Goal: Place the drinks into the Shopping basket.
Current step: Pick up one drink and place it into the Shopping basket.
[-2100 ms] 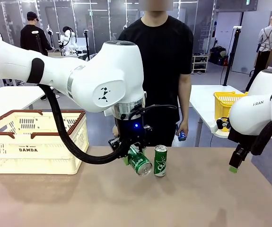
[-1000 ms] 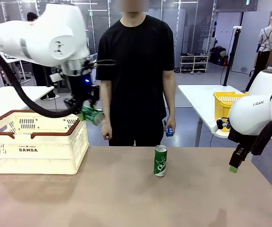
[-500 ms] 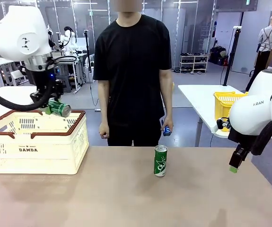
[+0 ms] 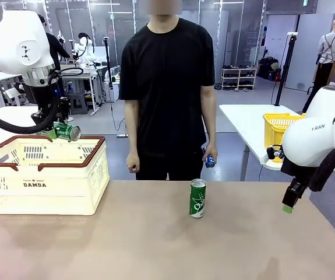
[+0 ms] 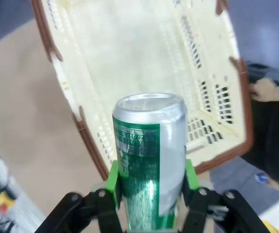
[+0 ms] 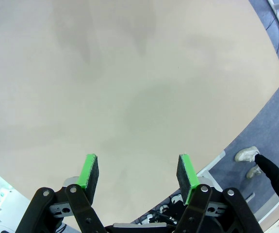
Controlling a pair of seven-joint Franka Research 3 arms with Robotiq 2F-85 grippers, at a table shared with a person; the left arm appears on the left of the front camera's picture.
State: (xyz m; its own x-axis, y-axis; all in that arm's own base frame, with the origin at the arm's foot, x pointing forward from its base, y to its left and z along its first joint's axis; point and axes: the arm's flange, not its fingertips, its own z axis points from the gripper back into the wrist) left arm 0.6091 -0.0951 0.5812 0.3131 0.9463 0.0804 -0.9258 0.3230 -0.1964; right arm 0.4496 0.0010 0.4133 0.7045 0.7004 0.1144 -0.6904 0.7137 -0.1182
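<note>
My left gripper [image 4: 59, 131] is shut on a green can [image 4: 67, 131], holding it tilted above the far side of the cream Shopping basket [image 4: 45, 181]. Through the left wrist camera the green can [image 5: 150, 158] sits between the green pads [image 5: 113, 177] with the basket's bare floor [image 5: 129, 53] below. A second green can [image 4: 197, 198] stands upright on the table in front of the person. The person's hand holds a blue can [image 4: 209, 160] at their side. My right gripper [image 4: 288, 204] hangs at the right table edge; in its wrist view the right gripper [image 6: 139, 174] is open over bare tabletop.
A person in black stands at the far side of the table. A yellow mesh basket [image 4: 279, 126] sits on a white table behind at the right. The brown tabletop [image 4: 167, 245] spreads between the basket and my right arm.
My left arm has carried the green can leftward from near the person to above the basket, with only a small shift in the last half second. The right arm stayed still.
</note>
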